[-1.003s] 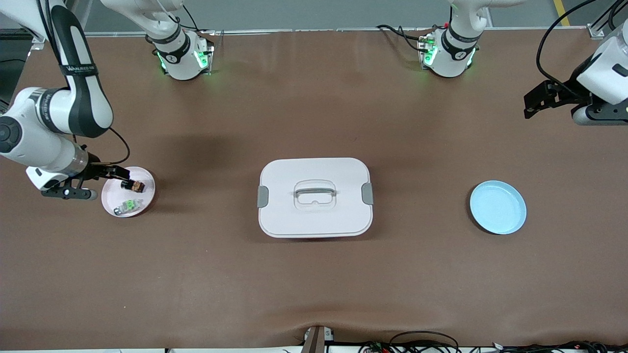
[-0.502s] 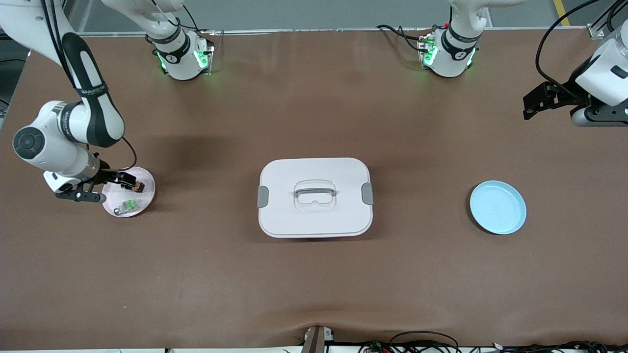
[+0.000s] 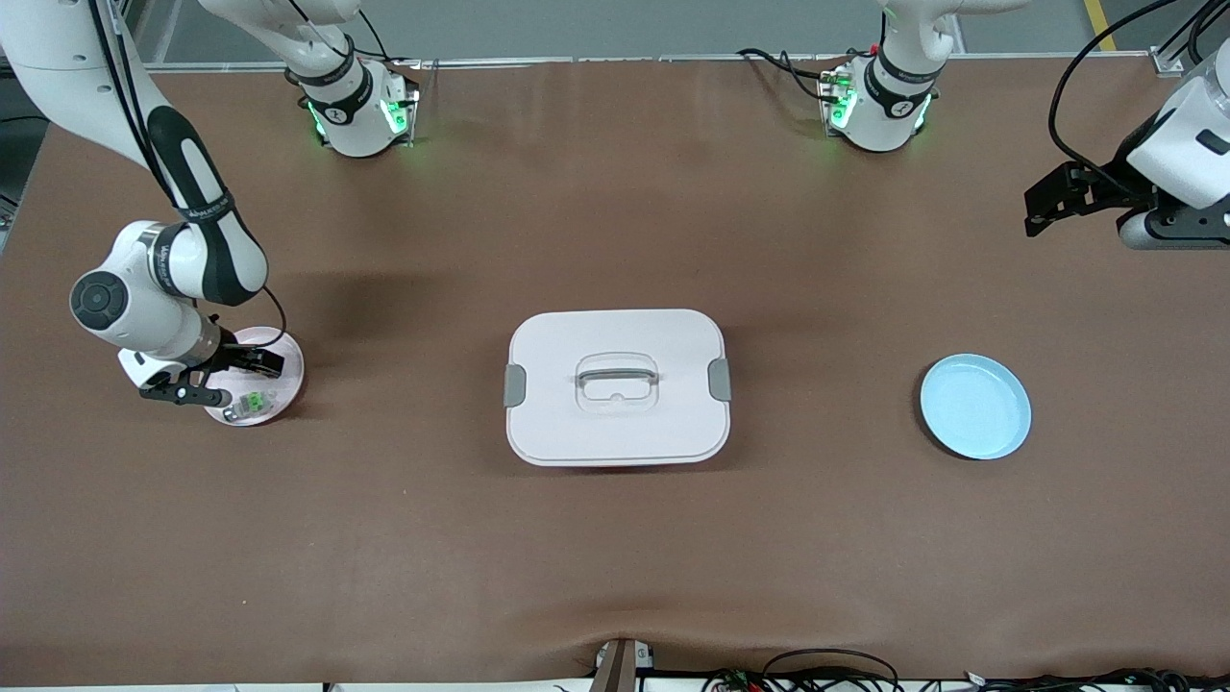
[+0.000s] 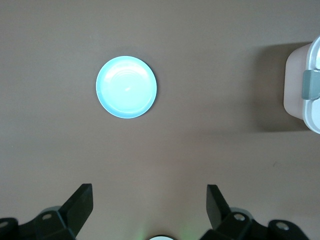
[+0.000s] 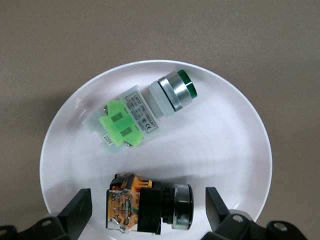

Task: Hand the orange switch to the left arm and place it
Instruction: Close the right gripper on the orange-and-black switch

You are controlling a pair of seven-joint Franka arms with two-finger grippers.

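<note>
The front camera sits high across the table, looking down at the arm bases at twelve o'clock, taking in the whole table [image 3: 615,557]. The left wrist camera looks straight down from well above, sharing the blue plate [image 4: 126,87] and an edge of the box [image 4: 305,80]. The right wrist camera looks straight down from close above the pink plate [image 5: 235,150], also in the front view [image 3: 288,370].

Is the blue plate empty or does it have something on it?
Empty. The blue plate shows only its bare, smooth inside in both the front view and the left wrist view; nothing lies on it.
</note>
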